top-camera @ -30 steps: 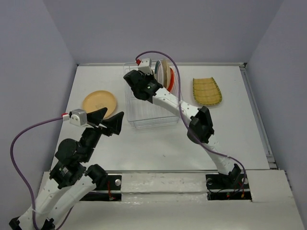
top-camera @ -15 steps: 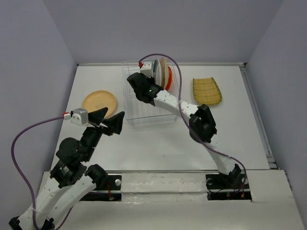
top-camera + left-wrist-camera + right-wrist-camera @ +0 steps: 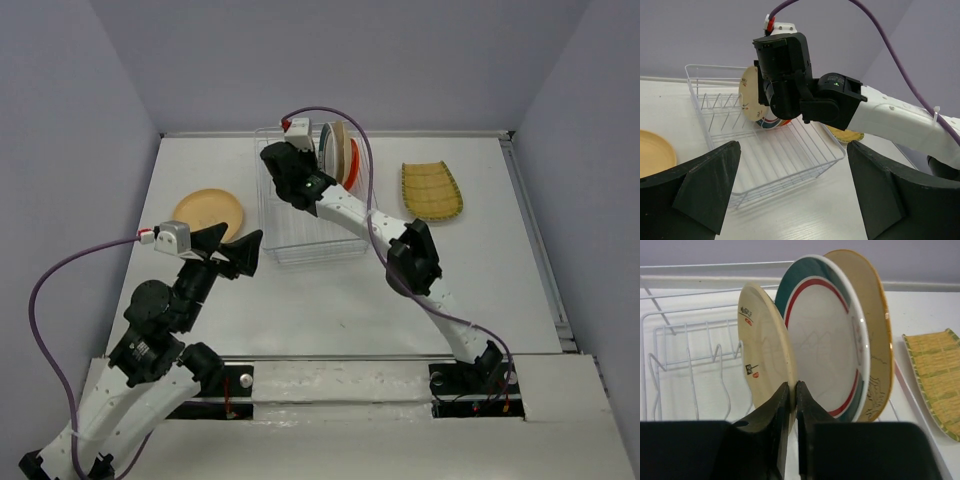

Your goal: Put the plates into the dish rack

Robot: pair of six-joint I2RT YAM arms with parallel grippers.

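One cream plate point(image 3: 762, 352), edge between right fingers point(image 3: 811, 440)

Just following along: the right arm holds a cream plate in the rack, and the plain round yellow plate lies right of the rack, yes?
No: the top external view shows the plain round yellow plate left of the rack. The right gripper does hold the cream plate there.

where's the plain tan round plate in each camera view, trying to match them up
Top external: the tan plate lies flat on the table, left of the dish rack.
Left wrist: a slice at the far left edge, left of the rack.
Right wrist: not in it.
Shared landmark: the dish rack, seen in all three, with the cream patterned plate pinched by the right gripper.
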